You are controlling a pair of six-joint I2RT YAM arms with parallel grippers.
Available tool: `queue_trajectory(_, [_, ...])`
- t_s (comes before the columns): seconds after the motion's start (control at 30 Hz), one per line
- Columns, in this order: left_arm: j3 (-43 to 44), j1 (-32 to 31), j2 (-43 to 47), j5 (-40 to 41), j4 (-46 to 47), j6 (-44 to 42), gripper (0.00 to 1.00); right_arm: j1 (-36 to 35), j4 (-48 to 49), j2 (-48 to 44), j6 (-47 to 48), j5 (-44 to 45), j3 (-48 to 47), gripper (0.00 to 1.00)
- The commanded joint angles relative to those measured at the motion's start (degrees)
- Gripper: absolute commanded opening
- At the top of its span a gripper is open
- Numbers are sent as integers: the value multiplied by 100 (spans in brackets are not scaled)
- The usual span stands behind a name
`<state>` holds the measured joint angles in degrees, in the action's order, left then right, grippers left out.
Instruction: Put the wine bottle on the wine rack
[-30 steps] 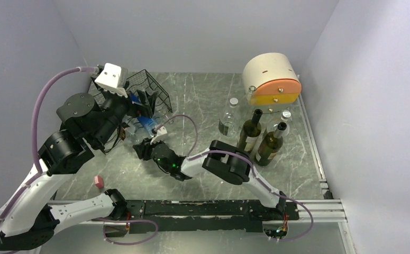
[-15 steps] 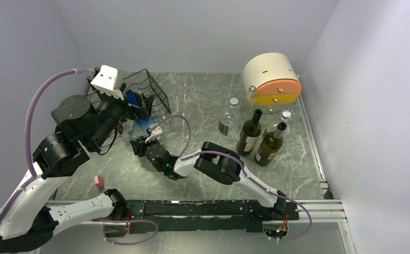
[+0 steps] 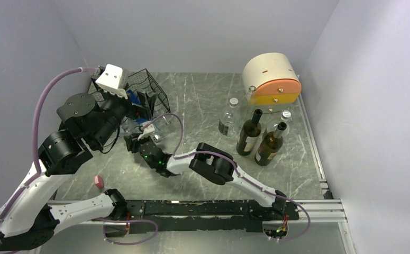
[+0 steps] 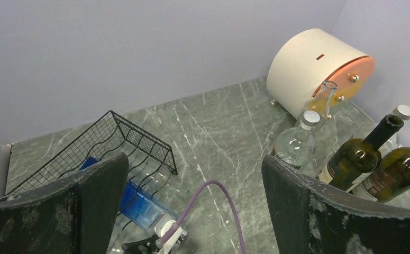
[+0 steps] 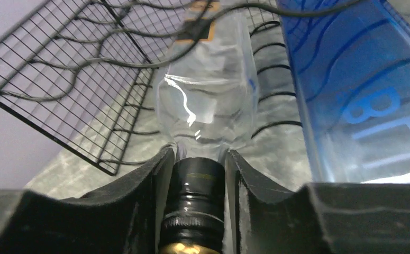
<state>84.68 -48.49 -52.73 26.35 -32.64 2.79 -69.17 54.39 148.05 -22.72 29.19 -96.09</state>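
Marbled table (image 3: pixel 202 100) under wine rack (image 3: pixel 152 89), upright bottles (image 3: pixel 250 135), drum-shaped box (image 3: pixel 271 79)

I see a black grid rack (image 5: pixel 60 69), a black-necked clear bottle (image 5: pixel 208 100), a blue bottle (image 5: pixel 351 79), a green white-veined bench (image 3: pixel 202 100)

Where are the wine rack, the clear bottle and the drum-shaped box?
wine rack (image 4: pixel 73 157): left wrist view, mesh panel.
clear bottle (image 5: pixel 208 106): right wrist view, glass shoulder.
drum-shaped box (image 3: pixel 269 69): top external view, cream shell.

place: robot lab test cell | evidence: plain lilac walls (image 3: pixel 192 32), marbled tabletop (image 3: pixel 202 100), aluminium rail (image 3: pixel 319 209) at near edge
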Motion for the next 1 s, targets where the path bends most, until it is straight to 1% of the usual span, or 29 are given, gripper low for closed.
queue_trajectory(0.0, [32, -22, -20, 31, 4, -60, 100, -14, 830, -159, 141, 31, -549, 51])
queue_trajectory(0.07, [10, -20, -17, 22, 23, -52, 100, -16, 644, -190, 174, -2, -503, 63])
queue_trajectory(0.13, [-19, -25, -6, 5, 50, -44, 99, -11, 471, -277, 162, -23, -421, 71])
queue_trajectory(0.2, [-27, -20, 8, 4, 56, -22, 100, -15, 478, -397, 168, -88, -220, 76])
queue_trajectory(0.27, [-37, -23, 37, 7, 63, -2, 100, -17, 566, -578, 136, -136, 68, 79])
queue_trajectory(0.43, [-64, -25, 95, 58, 153, 5, 99, -12, 631, -1280, 36, -402, 892, 80])
queue_trajectory(0.67, [-207, -20, 125, 133, 367, 5, 99, 25, 431, -2762, -64, -626, 2441, 80])
queue_trajectory(0.77, [-388, -20, 107, 282, 514, -37, 99, 127, -328, -3461, -354, -612, 2802, 79])
queue_trajectory(0.83, [-469, -12, 52, 372, 532, -25, 99, 241, -978, -3782, -484, -589, 2900, 78])
queue_trajectory(0.87, [-501, -10, 19, 397, 538, -15, 99, 295, -1456, -3917, -579, -552, 2925, 77])
queue_trajectory(0.97, [-619, 79, -179, 518, 623, 22, 99, 506, -2290, -4373, -836, -462, 3095, 75])
